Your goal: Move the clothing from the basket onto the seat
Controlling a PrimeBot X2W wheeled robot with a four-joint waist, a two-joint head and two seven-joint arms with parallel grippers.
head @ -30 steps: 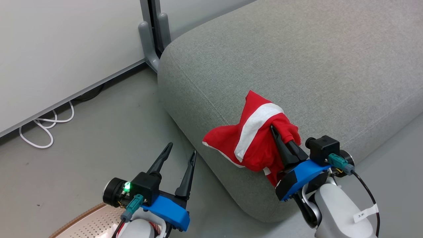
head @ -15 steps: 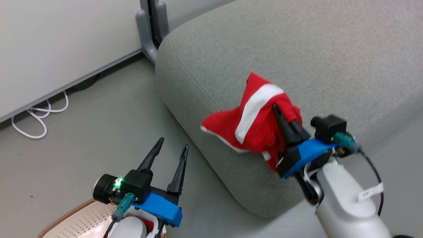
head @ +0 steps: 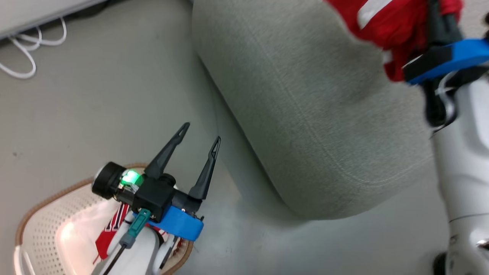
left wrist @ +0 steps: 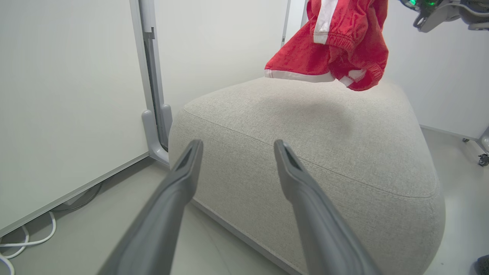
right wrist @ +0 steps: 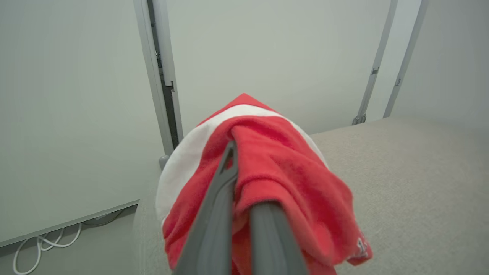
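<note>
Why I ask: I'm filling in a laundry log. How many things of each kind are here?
Basket: 1
Seat: 1
Red garments: 2 (held garment; loose garment in the basket)
Grippers: 2 (left gripper open; right gripper shut on the held garment)
Total: 6

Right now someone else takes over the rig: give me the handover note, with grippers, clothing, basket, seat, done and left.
Right gripper: shut on a red garment with a white stripe, hanging over the seat, apparently not resting on it yet.
Left gripper: open, empty, beside the basket.
Basket: on the floor by the seat; a second red and white garment lies in it, partly hidden by the left arm.
Done: one garment out of the basket and over the seat.
Left: lower and release it, then fetch the other.
</note>
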